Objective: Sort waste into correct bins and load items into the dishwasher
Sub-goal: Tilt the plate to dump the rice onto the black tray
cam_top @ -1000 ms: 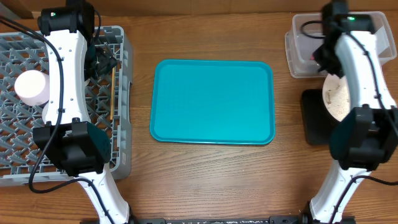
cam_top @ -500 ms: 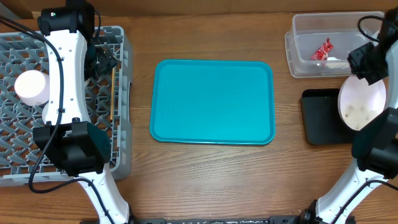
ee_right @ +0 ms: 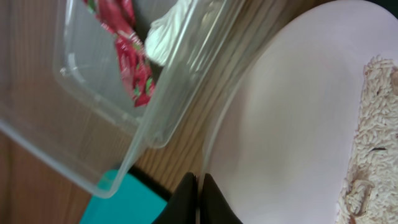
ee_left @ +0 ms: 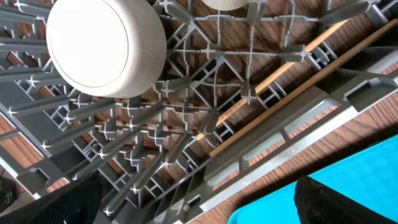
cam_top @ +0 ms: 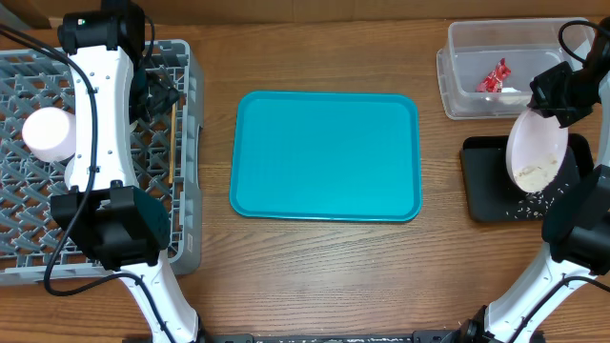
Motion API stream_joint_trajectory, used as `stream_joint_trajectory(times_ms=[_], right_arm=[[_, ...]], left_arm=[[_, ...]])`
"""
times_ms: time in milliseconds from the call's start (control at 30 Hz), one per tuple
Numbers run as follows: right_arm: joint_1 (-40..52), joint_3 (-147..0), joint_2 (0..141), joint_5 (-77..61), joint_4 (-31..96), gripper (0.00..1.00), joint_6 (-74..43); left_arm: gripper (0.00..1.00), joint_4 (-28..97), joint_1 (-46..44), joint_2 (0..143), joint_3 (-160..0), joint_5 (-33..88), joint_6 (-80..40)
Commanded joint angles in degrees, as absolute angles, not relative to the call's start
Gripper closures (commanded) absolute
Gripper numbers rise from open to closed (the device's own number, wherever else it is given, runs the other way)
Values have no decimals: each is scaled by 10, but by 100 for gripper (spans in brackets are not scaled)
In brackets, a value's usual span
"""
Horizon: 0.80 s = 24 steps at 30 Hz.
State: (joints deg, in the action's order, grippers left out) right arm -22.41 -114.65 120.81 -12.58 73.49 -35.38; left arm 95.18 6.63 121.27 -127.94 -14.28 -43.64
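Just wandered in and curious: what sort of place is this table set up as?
Probably a lab mock-up of kitchen clean-up: a grey dish rack, a clear tub holding a red wrapper, and a white plate tipped over a black tray.

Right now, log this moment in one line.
right gripper: shut on white plate, tilted over black tray | rice crumbs: on plate and tray | red wrapper: in clear tub | left gripper: open over dish rack

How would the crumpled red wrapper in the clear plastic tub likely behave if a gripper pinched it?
The crumpled red wrapper looks like thin creased film, so probably floppy and very light. Lying loose in the clear plastic rectangular tub, it may slide when pushed, and would likely squash rather than resist.
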Motion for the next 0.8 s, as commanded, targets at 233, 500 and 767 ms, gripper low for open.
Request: stream_joint_trajectory(times_ms=[233, 500, 767], right_arm=[[-249, -1161, 1187, -247, 752, 96, -330], [-325, -1161, 1181, -371, 764, 96, -277], [-375, -1161, 1181, -450, 783, 96, -241]], left_arm=[[0, 953, 66, 1190, -1292, -143, -449], [0, 953, 66, 1190, -1292, -143, -449], [0, 953, 65, 1190, -1292, -143, -448]])
